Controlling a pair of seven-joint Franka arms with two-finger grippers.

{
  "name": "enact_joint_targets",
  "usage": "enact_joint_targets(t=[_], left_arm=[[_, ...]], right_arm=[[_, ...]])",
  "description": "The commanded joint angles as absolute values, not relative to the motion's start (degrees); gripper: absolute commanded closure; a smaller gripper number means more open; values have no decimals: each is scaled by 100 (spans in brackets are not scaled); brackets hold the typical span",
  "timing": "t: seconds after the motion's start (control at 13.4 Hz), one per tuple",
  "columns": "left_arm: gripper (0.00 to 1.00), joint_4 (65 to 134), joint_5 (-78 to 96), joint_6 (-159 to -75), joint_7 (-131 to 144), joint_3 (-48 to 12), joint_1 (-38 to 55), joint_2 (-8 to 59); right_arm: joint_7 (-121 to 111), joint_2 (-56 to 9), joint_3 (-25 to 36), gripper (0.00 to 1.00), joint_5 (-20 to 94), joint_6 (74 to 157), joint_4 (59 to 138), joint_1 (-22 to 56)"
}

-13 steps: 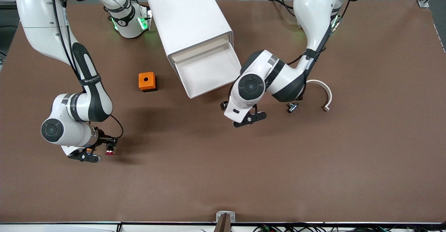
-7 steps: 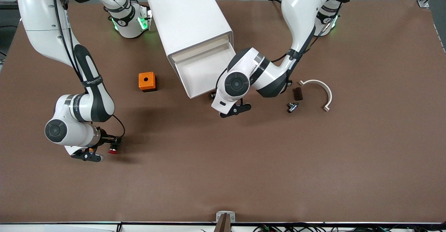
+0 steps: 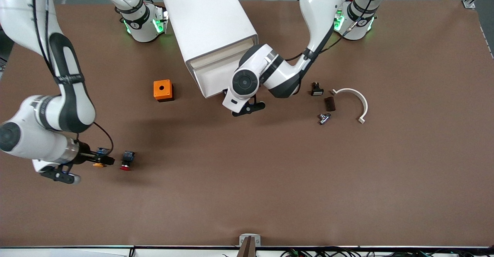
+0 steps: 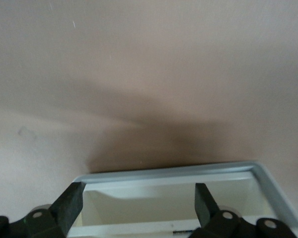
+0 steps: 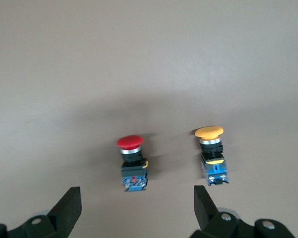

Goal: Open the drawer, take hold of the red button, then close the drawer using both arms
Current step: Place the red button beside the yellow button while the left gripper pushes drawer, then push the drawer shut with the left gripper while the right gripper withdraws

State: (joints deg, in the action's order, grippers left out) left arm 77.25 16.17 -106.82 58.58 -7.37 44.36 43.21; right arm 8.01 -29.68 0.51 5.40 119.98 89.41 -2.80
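Note:
The red-capped button point(image 3: 126, 161) lies on its side on the table, toward the right arm's end and nearer the front camera than the orange box. It shows in the right wrist view point(image 5: 131, 168) beside an orange-capped button point(image 5: 212, 154). My right gripper point(image 3: 108, 159) is open and empty, raised over the orange-capped button point(image 3: 99, 164); in its wrist view point(image 5: 137, 198) both buttons lie ahead of the fingertips. The drawer point(image 3: 210, 77) stands partly out of the white cabinet point(image 3: 210, 21). My left gripper point(image 4: 138, 194) is open over the drawer's front lip point(image 4: 174, 171); its wrist point(image 3: 245, 83) covers the drawer's front.
An orange box point(image 3: 163, 90) with a round hole stands beside the cabinet toward the right arm's end. Toward the left arm's end lie a white curved piece point(image 3: 363, 99), two small black parts point(image 3: 317, 90) point(image 3: 329, 103) and a small metal part point(image 3: 323, 118).
My right gripper let go of the red button, which now lies on the table, and drew back toward its end. My left gripper moved to the drawer's front and the drawer slid partly in.

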Motion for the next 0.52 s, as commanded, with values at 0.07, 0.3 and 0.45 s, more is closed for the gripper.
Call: enact_joint_targets(t=[0.07,0.3,0.45], left_arm=[[1,8007,1766,-10731,6116,-860,4605,4192],[1,8016,1793,-10740,6292,-914,4754,4201],[1,8016,1793,-10732,6389,-923,4869,4201]], right_arm=[[248,-2374,-53,0,650,11628,8904,-483],[281,-1664,149,0,624,10971,8903,-300],[290,-1171,176,0,571,10330,8903,-255]])
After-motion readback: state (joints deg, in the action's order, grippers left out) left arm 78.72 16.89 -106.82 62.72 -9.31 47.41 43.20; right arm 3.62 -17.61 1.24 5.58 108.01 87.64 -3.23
